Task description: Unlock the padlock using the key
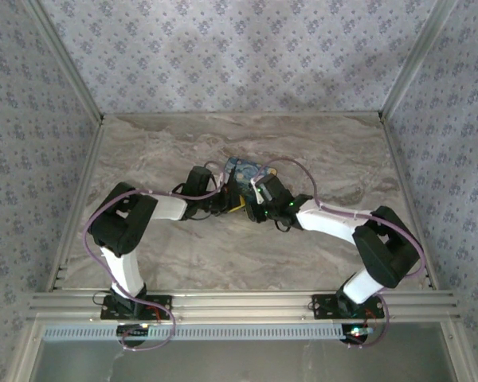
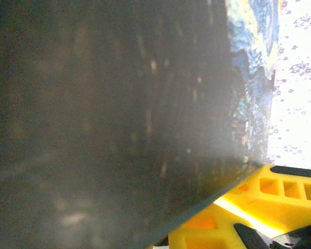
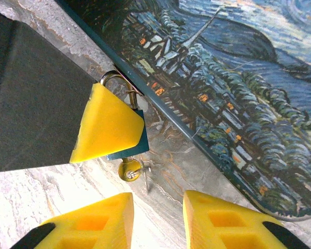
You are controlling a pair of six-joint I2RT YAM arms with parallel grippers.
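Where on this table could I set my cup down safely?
Bare marble lies between the box and back wall, and midway along the front rail. Crowded centre: left claw and right claw by the padlock.

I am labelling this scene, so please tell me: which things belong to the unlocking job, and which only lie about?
Job: padlock; key; right gripper, open.
Lying about: starry printed box; marble table.
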